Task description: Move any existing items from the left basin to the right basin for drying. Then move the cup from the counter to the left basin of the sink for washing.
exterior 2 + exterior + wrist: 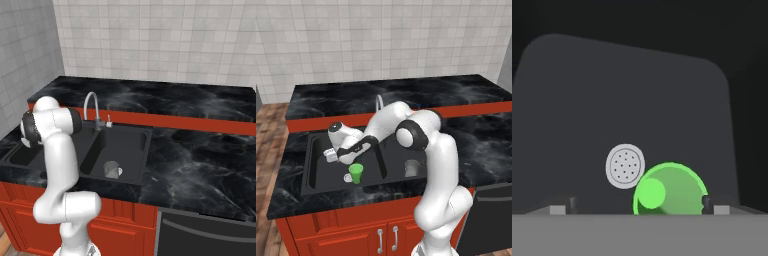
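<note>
Standing upright on the floor of the left basin (318,170) is the green cup (356,173), right next to the round silver drain (348,177), close to touching it from what I can make out. In the hand view you look down into the cup's (670,189) open mouth, with the drain (625,166) just up and to the left of it on the dark floor of the basin (612,100).

The gripper (344,159) sits just above and a bit to the left of the cup in the left base view, reaching down into the basin. Its jaws are spread wide with nothing between them. In the hand view the two fingertips (706,203) poke up at the bottom, one out to the left and the other right by the cup's rim. Can't tell if that one actually touches the rim.

Over in the right basin (415,150) there's the grey tumbler (412,168), sitting on the basin floor. The right base view shows the tumbler (113,170) too, near the front wall of that basin (135,150).

The tap (92,107) rises behind the sink's (92,181) middle divider, curving forward. The arm (421,135) bends across the sink from the right. Black marble counter (481,135) all around, red cabinets (356,230) underneath.
</note>
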